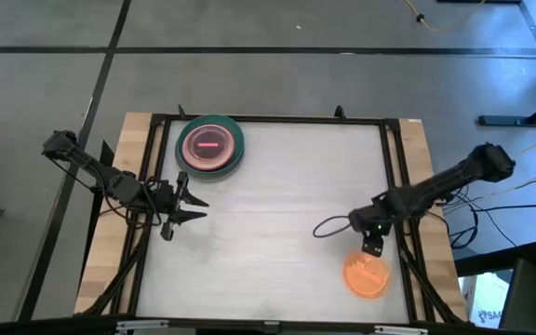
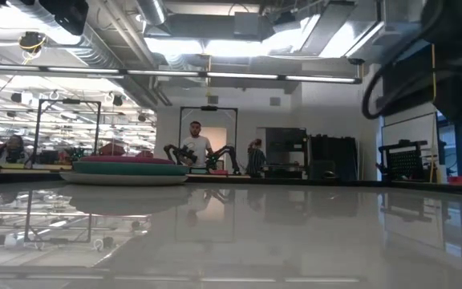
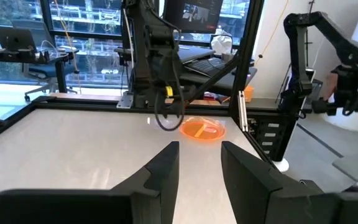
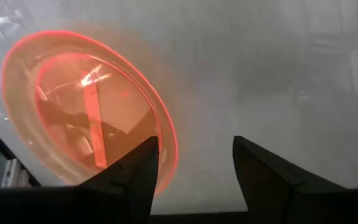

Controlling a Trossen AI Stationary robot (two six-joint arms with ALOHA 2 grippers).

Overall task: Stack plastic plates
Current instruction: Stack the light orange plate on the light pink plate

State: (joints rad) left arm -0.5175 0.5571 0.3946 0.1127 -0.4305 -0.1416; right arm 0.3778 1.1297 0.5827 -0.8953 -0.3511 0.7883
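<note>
High view: I count two groups of plates on the table [image 1: 277, 223]. At upper left of the frame sits one stack [image 1: 210, 145], its top plate pink-red over a teal one, with a grey rim at the very bottom visible in the low view [image 2: 127, 171]; I cannot tell how many plates the stack holds in all. At lower right lies one orange plate [image 1: 367, 275], alone, flat on the tabletop near the right frame rail.

Right gripper [image 1: 371, 247]: I see it just above the orange plate's upper edge in the high view. In the right wrist view its two fingers are apart [image 4: 194, 171], with one finger [image 4: 135, 171] over the rim of the orange plate [image 4: 73, 106] and the other over bare table. I cannot tell whether either finger touches the plate.

Left gripper [image 1: 192, 207]: it waits at the left-middle of the high view, below the stack and well apart from it. In the left wrist view its fingers are apart [image 3: 199, 163], empty, pointing across the table at the orange plate [image 3: 202, 130] and the right arm [image 3: 160, 68].

Low view: two people [image 2: 196, 144] stand in the room behind the table.
</note>
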